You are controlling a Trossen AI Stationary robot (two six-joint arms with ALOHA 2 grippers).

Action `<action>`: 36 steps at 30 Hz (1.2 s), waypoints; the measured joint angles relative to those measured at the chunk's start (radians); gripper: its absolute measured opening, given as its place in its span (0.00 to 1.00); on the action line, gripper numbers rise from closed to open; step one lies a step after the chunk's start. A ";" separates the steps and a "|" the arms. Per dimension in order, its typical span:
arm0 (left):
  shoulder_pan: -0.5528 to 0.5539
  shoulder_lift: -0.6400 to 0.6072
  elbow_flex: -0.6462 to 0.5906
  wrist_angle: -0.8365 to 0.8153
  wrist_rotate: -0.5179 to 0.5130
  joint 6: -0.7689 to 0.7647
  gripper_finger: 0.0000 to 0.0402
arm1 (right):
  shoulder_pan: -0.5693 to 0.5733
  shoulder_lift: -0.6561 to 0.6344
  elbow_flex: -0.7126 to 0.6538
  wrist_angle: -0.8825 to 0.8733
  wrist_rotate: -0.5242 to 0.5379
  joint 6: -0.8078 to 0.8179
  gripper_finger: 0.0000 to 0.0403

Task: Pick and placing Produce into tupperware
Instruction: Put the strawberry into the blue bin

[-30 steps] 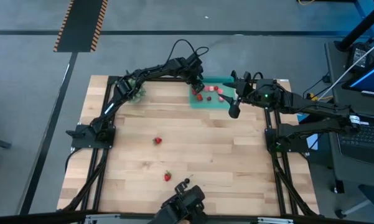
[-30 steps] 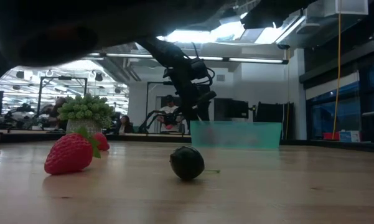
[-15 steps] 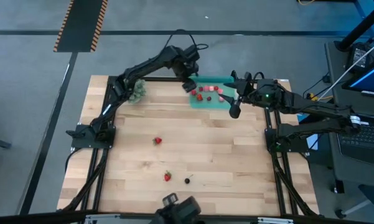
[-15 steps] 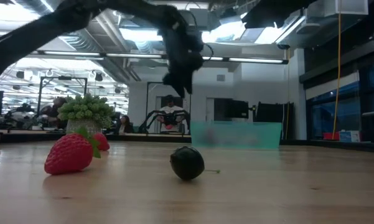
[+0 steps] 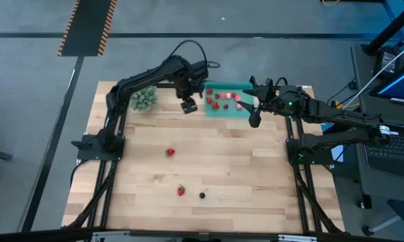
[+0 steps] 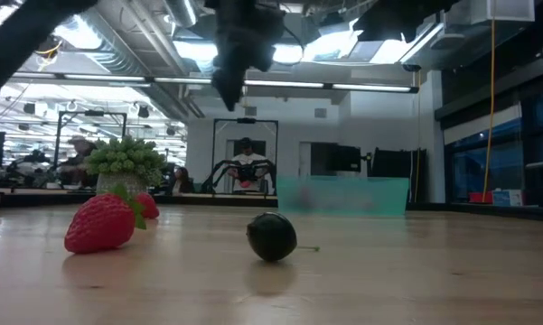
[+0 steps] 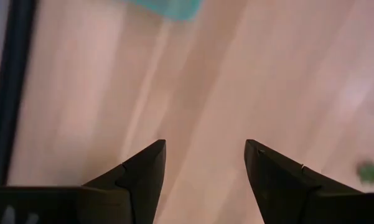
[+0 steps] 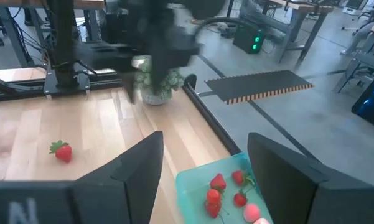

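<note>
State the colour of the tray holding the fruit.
Teal green; the tray shows best in the high view.

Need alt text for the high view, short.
Overhead: left gripper, jaws open and empty, beside a teal tray of red and pink fruit. Right gripper waits at the tray's right end. Two strawberries and a dark berry lie on the table.

The left tool (image 5: 188, 105) has drawn back from over the tupperware (image 5: 249, 111), its fingers now spread and empty.
</note>
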 joint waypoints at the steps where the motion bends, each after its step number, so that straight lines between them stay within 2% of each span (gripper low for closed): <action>1: -0.011 -0.025 -0.038 -0.001 0.000 -0.001 0.53 | 0.000 0.000 0.000 -0.001 0.000 0.004 0.59; 7: -0.073 -0.224 -0.379 0.047 0.000 -0.077 0.52 | 0.000 0.000 0.000 -0.003 0.000 0.004 0.59; 13: -0.141 -0.445 -0.765 0.219 0.045 -0.193 0.52 | 0.000 0.000 0.000 -0.010 0.000 0.003 0.59; 18: -0.219 -0.584 -1.005 0.365 0.051 -0.327 0.52 | 0.000 0.000 0.000 -0.010 0.000 0.002 0.59; 23: -0.313 -0.623 -1.178 0.471 0.052 -0.427 0.52 | 0.000 0.000 0.000 -0.024 0.000 0.001 0.59; 28: -0.390 -0.623 -1.316 0.667 0.052 -0.540 0.52 | 0.000 0.001 0.000 -0.039 0.000 0.004 0.59; 36: -0.474 -0.622 -1.425 0.899 0.044 -0.676 0.52 | 0.000 0.001 0.000 -0.039 0.000 0.004 0.59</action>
